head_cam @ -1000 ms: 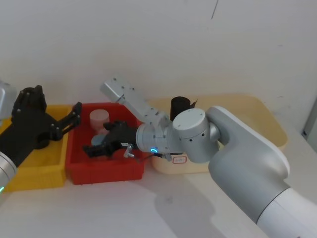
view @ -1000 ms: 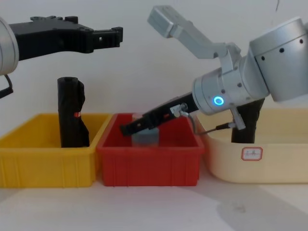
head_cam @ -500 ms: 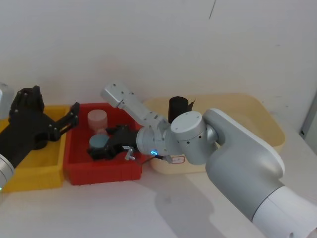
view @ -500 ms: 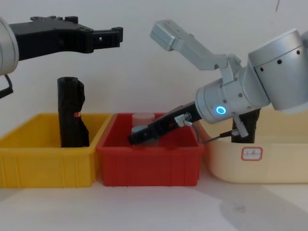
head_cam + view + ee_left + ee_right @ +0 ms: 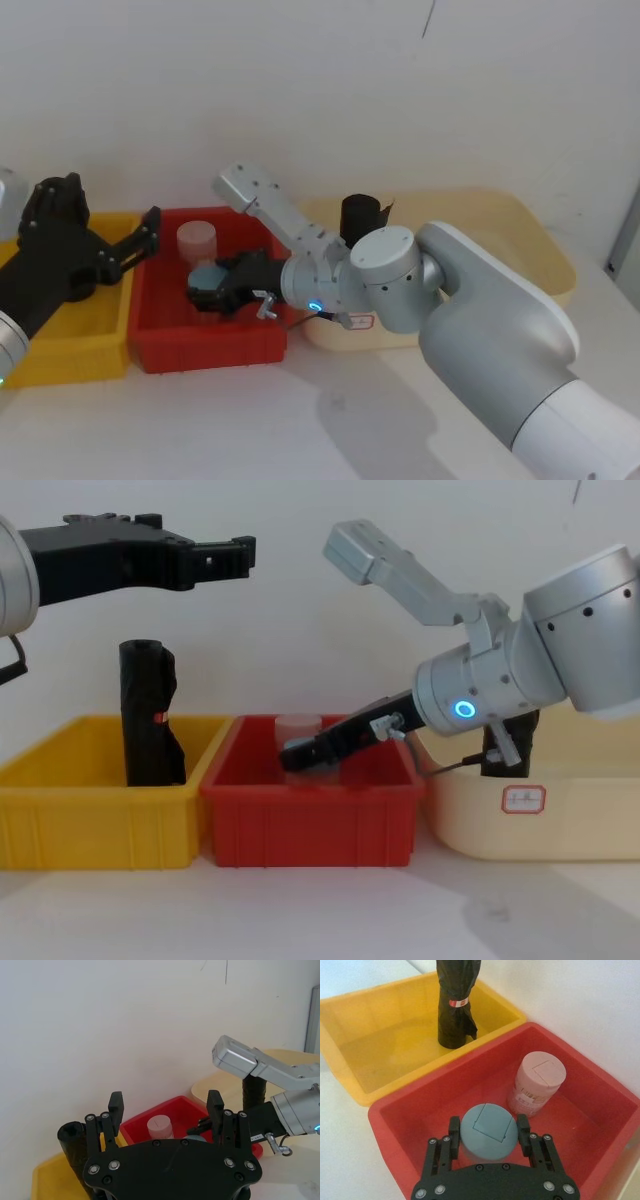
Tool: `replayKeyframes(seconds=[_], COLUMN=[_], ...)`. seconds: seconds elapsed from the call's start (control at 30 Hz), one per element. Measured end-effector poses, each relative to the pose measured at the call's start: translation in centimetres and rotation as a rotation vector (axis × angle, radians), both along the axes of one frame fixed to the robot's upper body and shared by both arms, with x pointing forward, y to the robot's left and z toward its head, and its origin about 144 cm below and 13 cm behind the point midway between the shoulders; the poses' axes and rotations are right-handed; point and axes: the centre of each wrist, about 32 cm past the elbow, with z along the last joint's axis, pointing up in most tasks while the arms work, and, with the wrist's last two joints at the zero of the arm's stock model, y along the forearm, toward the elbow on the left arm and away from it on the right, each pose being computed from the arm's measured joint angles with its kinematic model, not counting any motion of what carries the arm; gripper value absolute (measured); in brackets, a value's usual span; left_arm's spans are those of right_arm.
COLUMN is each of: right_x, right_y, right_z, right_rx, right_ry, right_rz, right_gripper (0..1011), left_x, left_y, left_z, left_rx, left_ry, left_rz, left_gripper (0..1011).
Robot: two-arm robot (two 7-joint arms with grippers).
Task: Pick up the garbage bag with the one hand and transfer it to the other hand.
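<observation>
The garbage bag [image 5: 358,214], a tall black roll, stands in the beige bin [image 5: 520,232] behind my right arm; the chest view shows the garbage bag [image 5: 522,742] there too. My right gripper [image 5: 488,1127], on the blue-ringed arm, reaches into the red bin [image 5: 410,1110], well to the left of the bag. Its fingers [image 5: 454,1132] are shut on the sides of a grey-blue jar [image 5: 489,1131]. High over the yellow bin [image 5: 100,825] hangs my left gripper [image 5: 165,1105], open and holding nothing.
A second black roll with a red mark [image 5: 148,715] stands in the yellow bin. A pink jar [image 5: 537,1085] sits in the red bin beyond the grey-blue one. The three bins stand side by side near the wall, with bare table in front of them.
My right gripper has drawn back to the right and sunk a little inside the red bin, its fingers now on the grey-blue jar. The left arm has not moved.
</observation>
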Motion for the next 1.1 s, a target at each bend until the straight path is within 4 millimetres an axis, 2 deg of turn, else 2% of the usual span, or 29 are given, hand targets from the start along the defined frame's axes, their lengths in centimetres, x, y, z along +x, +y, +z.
replayKeyframes(seconds=[0.33,0.6,0.67,0.97,1.1], right_x=[-0.5,-0.9,-1.0,-1.1,-1.0], right_y=[-0.8,-2.0,-2.6,-4.8,-5.6], right_z=[1.2,3.6,4.8,7.7,8.3], right_rx=[0.063,0.138,0.164,0.203,0.203], right_ry=[-0.005,-0.051,-0.081,-0.191,-0.222], right_rz=[-0.013,-0.025,-0.032,-0.076,-0.097], right_gripper=[666,666,666,666,666], left_x=[0.0,0.0,0.0,0.0,0.0], left_y=[0.0,0.0,0.0,0.0,0.0], left_z=[0.0,0.0,0.0,0.0,0.0], left_rx=[0.000,0.000,0.000,0.000,0.000], left_ry=[0.000,0.000,0.000,0.000,0.000], left_rz=[0.000,0.000,0.000,0.000,0.000], left_gripper=[1001,1001,1001,1001,1000])
